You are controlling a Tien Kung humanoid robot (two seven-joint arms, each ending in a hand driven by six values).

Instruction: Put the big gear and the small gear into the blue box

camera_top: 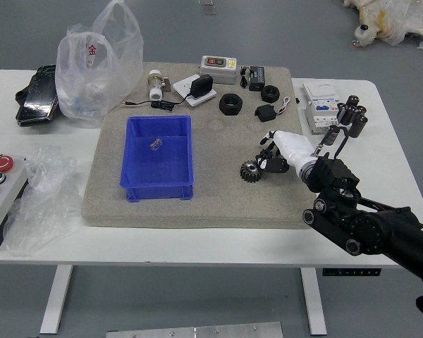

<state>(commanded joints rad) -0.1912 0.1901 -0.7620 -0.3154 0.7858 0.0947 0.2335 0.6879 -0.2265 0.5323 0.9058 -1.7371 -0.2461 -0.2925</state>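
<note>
Right hand (pixel 292 149) right beside a gear (pixel 251 171), can't tell if its fingers pinch anything; a low sweep could knock it away!

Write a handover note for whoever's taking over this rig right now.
Right hand: low over the mat, just right of a dark gear; can't tell whether it grips anything.
Left hand: out of view.
Gear: outside the blue box, to its right; second gear can't be made out.
Done: no gear recognizable in the box, only a small unclear patch on its floor.
Left: box this gear; find and box the other.
</note>
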